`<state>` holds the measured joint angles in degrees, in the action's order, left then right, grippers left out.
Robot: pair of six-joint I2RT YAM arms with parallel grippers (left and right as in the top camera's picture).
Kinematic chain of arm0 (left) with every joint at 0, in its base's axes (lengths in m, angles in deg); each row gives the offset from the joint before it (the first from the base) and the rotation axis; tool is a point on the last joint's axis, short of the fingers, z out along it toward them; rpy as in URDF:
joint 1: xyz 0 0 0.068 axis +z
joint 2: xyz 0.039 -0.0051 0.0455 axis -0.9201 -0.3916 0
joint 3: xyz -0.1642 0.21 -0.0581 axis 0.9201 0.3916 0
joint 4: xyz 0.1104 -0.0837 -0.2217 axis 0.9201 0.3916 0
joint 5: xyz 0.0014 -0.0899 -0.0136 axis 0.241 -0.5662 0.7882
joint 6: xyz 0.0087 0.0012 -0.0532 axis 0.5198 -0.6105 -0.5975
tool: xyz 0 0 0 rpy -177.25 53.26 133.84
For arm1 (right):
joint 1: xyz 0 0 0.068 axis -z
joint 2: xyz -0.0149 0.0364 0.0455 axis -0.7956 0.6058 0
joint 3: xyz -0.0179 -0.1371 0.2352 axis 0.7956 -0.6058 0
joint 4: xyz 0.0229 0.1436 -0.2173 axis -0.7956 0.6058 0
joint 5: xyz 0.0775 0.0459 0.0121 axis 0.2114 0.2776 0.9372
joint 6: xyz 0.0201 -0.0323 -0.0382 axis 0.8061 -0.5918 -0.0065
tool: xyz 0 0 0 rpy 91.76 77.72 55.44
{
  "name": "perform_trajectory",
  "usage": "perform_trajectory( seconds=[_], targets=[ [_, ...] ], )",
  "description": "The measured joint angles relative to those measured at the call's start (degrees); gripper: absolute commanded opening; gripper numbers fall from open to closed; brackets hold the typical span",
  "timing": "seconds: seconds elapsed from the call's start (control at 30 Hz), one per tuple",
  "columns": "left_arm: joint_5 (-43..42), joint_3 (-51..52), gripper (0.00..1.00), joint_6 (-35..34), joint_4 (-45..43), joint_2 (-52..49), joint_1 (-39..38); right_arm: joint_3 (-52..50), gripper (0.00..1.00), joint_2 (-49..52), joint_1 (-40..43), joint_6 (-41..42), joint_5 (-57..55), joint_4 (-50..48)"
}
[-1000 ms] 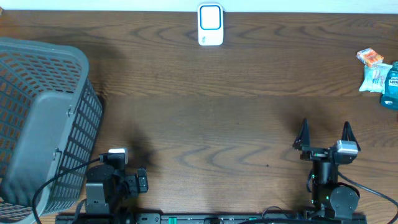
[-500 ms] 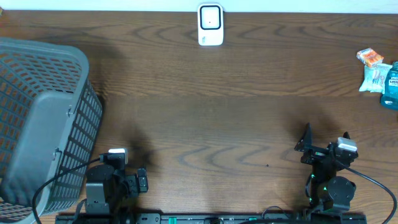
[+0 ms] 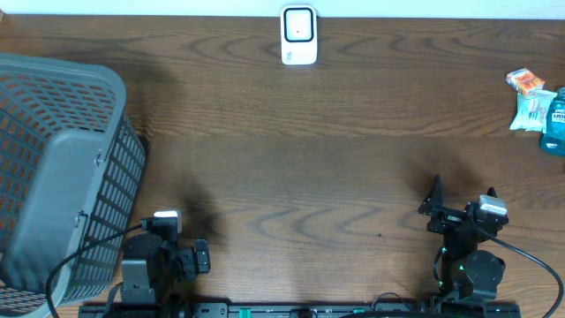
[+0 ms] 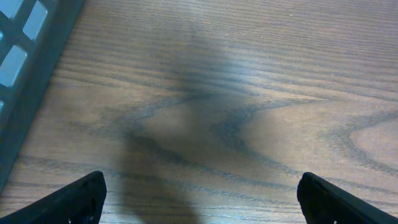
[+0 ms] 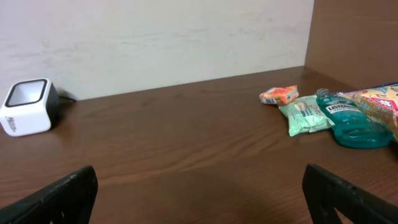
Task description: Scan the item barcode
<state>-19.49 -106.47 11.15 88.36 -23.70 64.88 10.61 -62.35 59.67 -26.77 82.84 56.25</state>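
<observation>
The basket (image 3: 119, 194) sits far left, maybe for scanned things. The left gripper (image 4: 199, 202) hangs wide open, empty. The scanner (image 3: 298, 35) waits at the back edge (its window up). The right gripper (image 3: 462, 190), also open and empty, is nearest the bottle (image 3: 555, 122) and packs (image 3: 532, 110), far right.

Right gripper (image 3: 462, 187) has pulled back toward the near edge of the tabletop (image 3: 335, 159) and tipped upward, its fingers (image 3: 433, 196) looking shorter from overhead.
</observation>
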Motion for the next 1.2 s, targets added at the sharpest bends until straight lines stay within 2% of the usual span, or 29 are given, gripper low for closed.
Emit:
perform_trajectory(
  seconds=[0.03, 0.4, 0.47, 0.63, 0.7, 0.83, 0.9, 1.2],
  targets=[
    [0.0, 0.0, 0.98, 0.0, 0.0, 0.0, 0.0, 0.0, 0.99, 0.0, 0.0, 0.0, 0.0, 0.0],
    [0.0, 0.0, 0.98, 0.0, -0.4, 0.0, -0.1, 0.0, 0.99, 0.0, 0.0, 0.0, 0.0, 0.0],
    [0.0, 0.1, 0.98, 0.0, -5.4, 0.0, -0.4, 0.0, 0.99, 0.0, 0.0, 0.0, 0.0, 0.0],
    [-0.2, 0.6, 0.98, 0.0, -28.5, 0.0, -0.9, 0.0, 0.99, 0.0, 0.0, 0.0, -0.2, 0.0],
    [-0.4, 1.1, 0.98, 0.1, -34.2, 0.3, -1.0, 0.0, 0.99, 0.0, 0.0, 0.0, -0.2, 0.0],
    [-0.2, 6.0, 0.98, 0.6, -48.6, 2.6, -1.0, 0.0, 0.99, 0.0, 0.0, 0.0, -0.2, 0.0],
    [0.0, 8.7, 0.98, 0.9, -51.4, 4.7, -1.0, 0.0, 0.99, 0.0, 0.0, 0.0, -0.2, 0.0],
    [0.8, 17.9, 0.98, 1.4, -53.5, 10.3, -1.0, 0.0, 0.99, 0.0, 0.0, 0.0, -0.2, 0.0]
  ],
)
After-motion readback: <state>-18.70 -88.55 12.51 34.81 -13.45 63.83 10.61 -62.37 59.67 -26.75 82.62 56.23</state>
